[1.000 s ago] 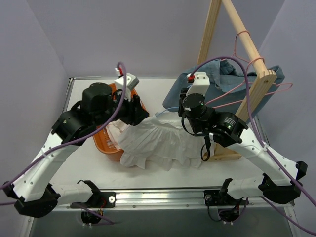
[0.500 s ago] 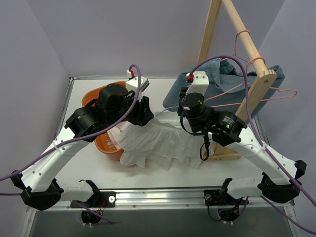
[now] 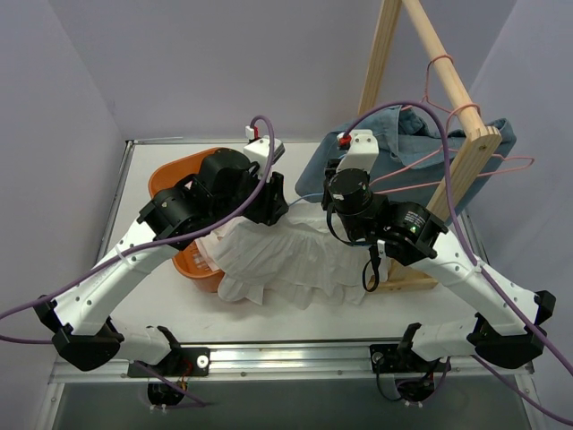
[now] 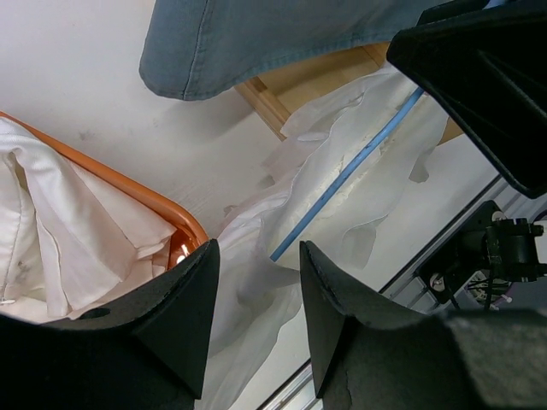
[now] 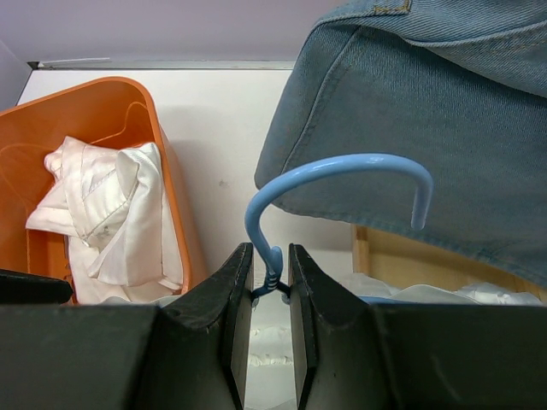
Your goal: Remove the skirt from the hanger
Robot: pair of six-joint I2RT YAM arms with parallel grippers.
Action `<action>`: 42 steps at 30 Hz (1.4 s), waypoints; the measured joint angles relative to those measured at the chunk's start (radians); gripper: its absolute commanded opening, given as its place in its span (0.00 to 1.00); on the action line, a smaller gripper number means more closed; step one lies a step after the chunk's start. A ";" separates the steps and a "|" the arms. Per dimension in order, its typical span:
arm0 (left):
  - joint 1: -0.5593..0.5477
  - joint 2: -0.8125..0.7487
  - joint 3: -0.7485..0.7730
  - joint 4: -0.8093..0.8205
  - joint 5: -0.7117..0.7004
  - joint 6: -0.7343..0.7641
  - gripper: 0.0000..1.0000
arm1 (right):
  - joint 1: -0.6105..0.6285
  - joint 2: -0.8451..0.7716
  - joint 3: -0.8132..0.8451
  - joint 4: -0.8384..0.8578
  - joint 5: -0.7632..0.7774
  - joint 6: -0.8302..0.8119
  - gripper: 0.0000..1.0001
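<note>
So the white skirt [image 3: 286, 260] is hanging in the air over the table [image 3: 161, 305], pretty much dead center. One end of it laps over the rim of the orange basket [image 3: 170, 172] at its 9 o'clock, and there's more white cloth inside that basket. It's not off the blue hanger [image 5: 342, 171] yet: from the left wrist cam you can see the blue bar tucked in the skirt's folds. The right gripper [image 5: 267, 282] is clenched on the hanger's neck, right under the hook. The left gripper [image 4: 256, 256] hangs over the skirt with its jaws apart and the skirt's edge between them. A denim garment [image 3: 412, 148] is draped on the wooden rack [image 3: 448, 72] at about 1 o'clock from the skirt.
</note>
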 measured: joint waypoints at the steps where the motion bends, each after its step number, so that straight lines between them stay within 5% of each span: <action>1: 0.000 0.000 0.001 0.003 0.000 0.000 0.51 | 0.000 0.000 0.000 0.000 0.000 0.000 0.00; 18: -0.013 0.027 0.003 0.016 -0.025 0.000 0.49 | 0.001 0.000 0.000 0.000 0.001 0.000 0.00; 26: -0.015 0.027 0.003 0.016 -0.045 0.004 0.36 | 0.007 0.000 0.000 0.000 0.001 0.005 0.00; 42: -0.020 0.000 -0.029 0.021 -0.089 0.006 0.33 | 0.013 0.000 0.000 -0.007 0.011 0.028 0.00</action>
